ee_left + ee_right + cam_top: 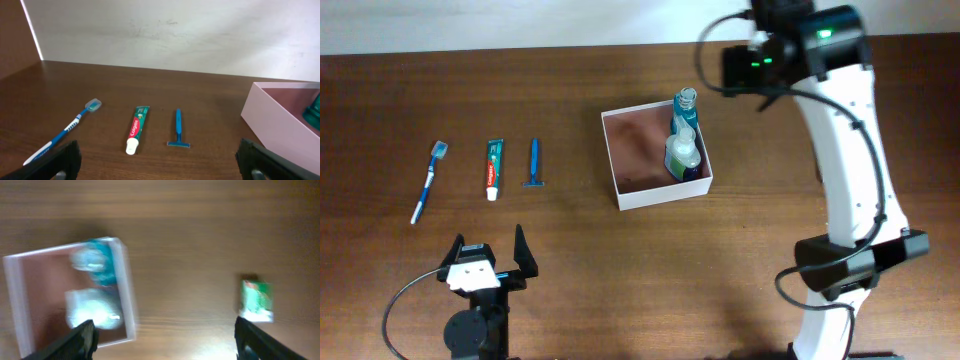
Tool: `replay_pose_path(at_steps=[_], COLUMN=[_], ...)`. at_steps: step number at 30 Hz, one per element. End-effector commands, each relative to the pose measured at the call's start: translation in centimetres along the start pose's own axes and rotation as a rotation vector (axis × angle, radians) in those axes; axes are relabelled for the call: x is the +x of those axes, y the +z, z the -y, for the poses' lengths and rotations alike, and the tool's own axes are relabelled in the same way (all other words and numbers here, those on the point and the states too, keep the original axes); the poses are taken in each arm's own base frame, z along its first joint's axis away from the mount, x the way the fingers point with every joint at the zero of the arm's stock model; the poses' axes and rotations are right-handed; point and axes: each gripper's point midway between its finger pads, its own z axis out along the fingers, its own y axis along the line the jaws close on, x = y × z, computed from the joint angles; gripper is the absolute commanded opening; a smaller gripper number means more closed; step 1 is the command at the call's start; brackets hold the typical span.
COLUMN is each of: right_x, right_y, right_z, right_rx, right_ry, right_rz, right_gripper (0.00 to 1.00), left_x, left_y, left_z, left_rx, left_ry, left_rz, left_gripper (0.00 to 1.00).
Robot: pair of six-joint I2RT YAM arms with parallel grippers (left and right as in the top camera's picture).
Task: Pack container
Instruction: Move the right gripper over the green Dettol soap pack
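The container (665,193) stands mid-table, a square white-walled box with a pinkish-brown inside. A blue bottle (686,112) and a clear bottle (682,155) stand along its right wall. A toothbrush (429,180), a toothpaste tube (494,168) and a blue razor (534,162) lie in a row to its left. My left gripper (490,262) is open and empty, near the front edge below them. In its wrist view (160,167) the toothbrush (65,132), toothpaste (136,130), razor (178,130) and container (275,122) lie ahead. My right gripper (165,345) is open and empty, high beside the container (127,295).
The right wrist view is blurred. It shows a small green-and-white pack (256,300) on the table, apart from the container; the right arm (850,140) hides it from overhead. A white wall (175,35) runs along the table's far edge.
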Motion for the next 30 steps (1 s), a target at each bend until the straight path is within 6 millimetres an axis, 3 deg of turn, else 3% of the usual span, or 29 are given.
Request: replay_pose_path(at_steps=[1,9,11,13,18,21,25,30], right_x=[0.6,4.0,4.9,5.7,7.9,8.8,9.4,9.9], right_y=[-1.0,0.2,0.8,2.0,5.9,9.2,11.6,14.2], right_z=[7.5,18.5,20.1,20.4,18.6,18.6,19.5,20.1], right_rx=[0.166,0.193,0.183,0.109,-0.102,-0.102,-0.056,-0.046], right_ry=[0.098,0.372,0.397,0.355,0.242,0.235,0.217,0.069], right_rz=[-0.022,-0.152,-0.185,-0.229,-0.33,-0.352,-0.35,-0.339], right_gripper=[0.85,0.95,0.96,0.97,0.97,0.97,0.97,0.97], left_x=[0.2,0.2,0.2,0.2,0.2,0.2,0.2,0.2], left_y=[0.0,0.0,0.0,0.0,0.0,0.0,0.0,0.0], left_z=[-0.1,-0.1,-0.1,-0.1,-0.1,-0.1,-0.1,-0.1], left_rx=[-0.007,-0.006,-0.007,-0.006,-0.006,-0.007,-0.006,-0.007], left_ry=[-0.01,-0.01,-0.01,-0.01,-0.01,-0.01,-0.01,-0.01], left_rz=[0.001,0.001,0.001,0.001,0.001,0.001,0.001,0.001], left_gripper=[0.99,0.99,1.0,1.0,0.99,0.99,0.99,0.99])
